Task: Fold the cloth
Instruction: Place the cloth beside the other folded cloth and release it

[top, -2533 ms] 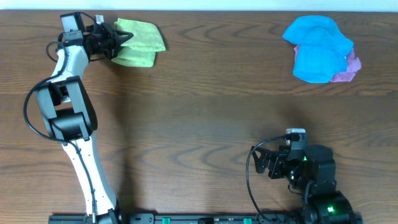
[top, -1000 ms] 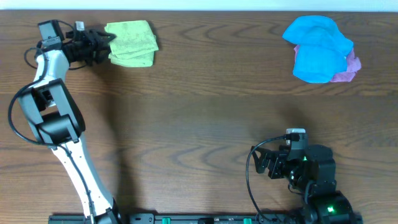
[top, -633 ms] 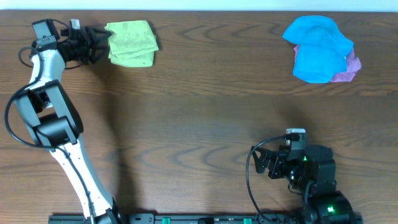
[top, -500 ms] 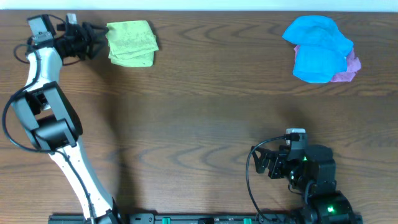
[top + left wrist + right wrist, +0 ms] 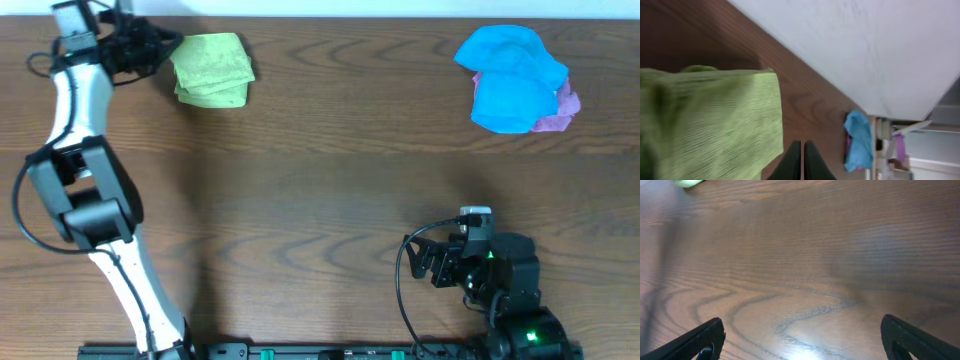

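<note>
my left gripper (image 5: 802, 159) pinched fully together on nothing, tips just beside the edge of the lime-green cloth (image 5: 715, 125), which lies folded at the far left corner of the table (image 5: 320, 180), my right gripper (image 5: 802, 340) spread wide, empty, near the front edge

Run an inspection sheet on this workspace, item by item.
Surface: dark wood-grain table, no spills seen.
Job's things: lime-green cloth lying folded in layers near the far left corner.
Clutter: blue cloth bunched at the far right, over a pink cloth.
Pincers: left pincer shut on nothing, beside the lime-green cloth's edge; right pincer open and empty, near the front edge.
Cables: a black cable loops beside the right pincer; another loops off the left arm.
Surroundings: pale surface beyond the table's far edge; assorted objects beyond the table's right end.
</note>
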You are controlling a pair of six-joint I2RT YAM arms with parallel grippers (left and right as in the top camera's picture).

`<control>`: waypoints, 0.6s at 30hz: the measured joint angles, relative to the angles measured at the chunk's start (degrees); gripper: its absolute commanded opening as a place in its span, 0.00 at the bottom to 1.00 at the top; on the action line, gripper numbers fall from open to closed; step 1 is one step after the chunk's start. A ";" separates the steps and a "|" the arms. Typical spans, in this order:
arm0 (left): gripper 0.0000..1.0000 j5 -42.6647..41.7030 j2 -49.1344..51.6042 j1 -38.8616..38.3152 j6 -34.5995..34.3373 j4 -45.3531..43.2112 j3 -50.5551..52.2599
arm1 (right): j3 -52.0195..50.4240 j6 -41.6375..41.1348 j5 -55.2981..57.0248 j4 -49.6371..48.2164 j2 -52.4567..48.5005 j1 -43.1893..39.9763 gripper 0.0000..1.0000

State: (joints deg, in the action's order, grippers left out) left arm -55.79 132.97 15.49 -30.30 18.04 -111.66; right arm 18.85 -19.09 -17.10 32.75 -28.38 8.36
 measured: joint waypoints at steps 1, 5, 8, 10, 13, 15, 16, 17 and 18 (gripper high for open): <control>0.06 1.79 0.00 -1.25 -0.09 -0.07 0.00 | 0.00 0.00 0.00 0.00 0.00 0.00 0.99; 0.05 9.66 0.00 -6.19 -0.28 -0.04 0.00 | 0.00 0.00 0.00 0.00 0.00 0.00 0.99; 0.06 15.30 0.00 -8.61 -0.33 -0.04 0.00 | 0.00 0.00 0.00 0.02 0.00 0.00 0.99; 0.05 18.21 0.00 -9.40 -0.33 0.00 0.00 | 0.00 0.00 0.00 0.00 0.00 0.00 0.99; 0.05 23.04 0.00 -9.92 -0.09 0.46 0.00 | 0.00 -0.02 0.00 0.00 0.00 0.00 0.99; 0.05 25.75 0.02 -9.92 0.37 1.18 0.00 | 0.00 0.00 0.00 0.00 0.00 0.00 0.99; 0.06 27.52 0.02 -9.92 0.57 1.53 0.00 | 0.00 0.00 0.00 0.00 0.00 0.00 0.99; 0.05 28.50 0.02 -9.92 0.63 1.77 0.00 | 0.00 0.00 0.00 0.00 0.00 0.00 0.99; 0.05 29.83 0.02 -9.92 0.74 2.16 0.00 | 0.00 0.00 0.00 0.02 0.00 0.00 0.99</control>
State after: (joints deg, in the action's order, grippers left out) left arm -25.96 132.99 5.56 -29.56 20.21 -111.66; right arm 18.85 -19.09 -17.10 32.77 -28.38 8.36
